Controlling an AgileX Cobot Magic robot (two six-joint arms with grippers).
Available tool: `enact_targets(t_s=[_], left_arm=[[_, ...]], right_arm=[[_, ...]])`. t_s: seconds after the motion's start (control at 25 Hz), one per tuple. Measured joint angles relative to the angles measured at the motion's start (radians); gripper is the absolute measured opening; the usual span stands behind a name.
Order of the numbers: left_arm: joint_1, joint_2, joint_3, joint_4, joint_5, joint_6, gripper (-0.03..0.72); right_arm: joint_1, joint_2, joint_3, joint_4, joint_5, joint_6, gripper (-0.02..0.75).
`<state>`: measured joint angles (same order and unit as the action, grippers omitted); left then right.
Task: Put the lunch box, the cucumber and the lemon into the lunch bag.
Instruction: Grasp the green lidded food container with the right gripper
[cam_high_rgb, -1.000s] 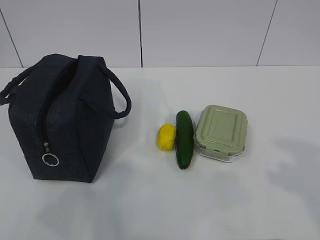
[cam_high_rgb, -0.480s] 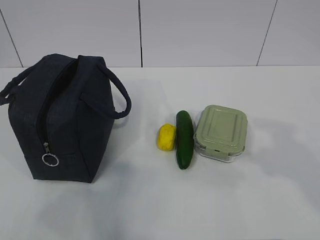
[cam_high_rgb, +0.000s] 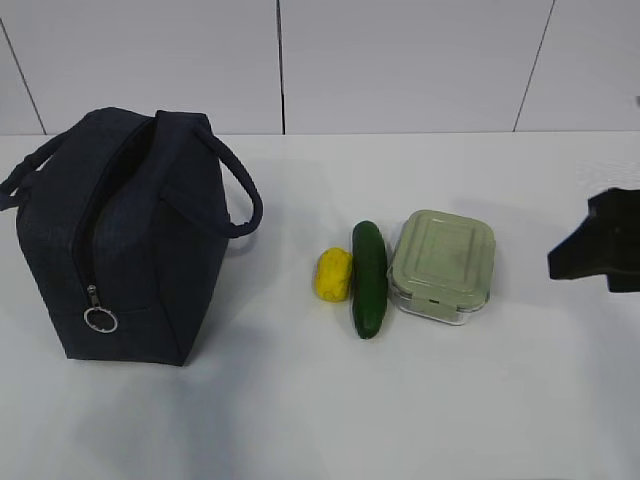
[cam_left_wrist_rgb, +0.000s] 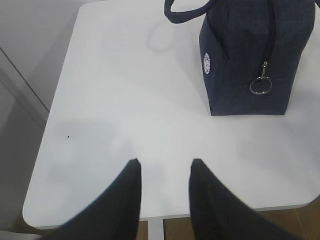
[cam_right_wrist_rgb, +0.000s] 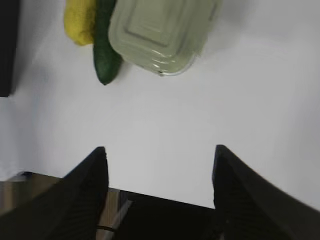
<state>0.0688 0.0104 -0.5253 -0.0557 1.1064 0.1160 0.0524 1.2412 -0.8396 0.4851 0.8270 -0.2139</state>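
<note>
I am holding my right fingers (cam_right_wrist_rgb: 160, 155) wide and empty over the bench (cam_high_rgb: 300, 420), needing to straddle the cucumber squarely beside the lunch box, while my left fingers (cam_left_wrist_rgb: 164, 167) are sitting narrower, empty.

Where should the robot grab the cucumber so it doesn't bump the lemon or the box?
Probably from above, at the near end of the cucumber. The lemon sits against its left side and the lunch box close on its right, so its middle is crowded. The near tip pokes out past both, leaving bare table on each side for the fingers of the open right pincer.
</note>
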Motion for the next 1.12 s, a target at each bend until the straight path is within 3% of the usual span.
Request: enact_targets(t_s=[0.16, 0.36, 0.76, 0.92, 1.12], left_arm=[[0.0, 0.0, 0.0, 0.0, 0.0, 0.0, 0.235], [0.0, 0.0, 0.0, 0.0, 0.0, 0.0, 0.235], [0.0, 0.0, 0.0, 0.0, 0.0, 0.0, 0.235], [0.0, 0.0, 0.0, 0.0, 0.0, 0.0, 0.235], [0.0, 0.0, 0.0, 0.0, 0.0, 0.0, 0.235]], right_arm=[[-0.019, 0.099, -0.037, 0.2, 0.01, -0.139, 0.487], [-0.103, 0.211, -0.044, 0.468, 0.085, -0.34, 0.487], [-0.328, 0.418, -0.046, 0.828, 0.331, -0.694, 0.487], [-0.396, 0.513, -0.048, 0.899, 0.335, -0.758, 0.487], [-0.403, 0.598, -0.049, 0.904, 0.335, -0.784, 0.487]])
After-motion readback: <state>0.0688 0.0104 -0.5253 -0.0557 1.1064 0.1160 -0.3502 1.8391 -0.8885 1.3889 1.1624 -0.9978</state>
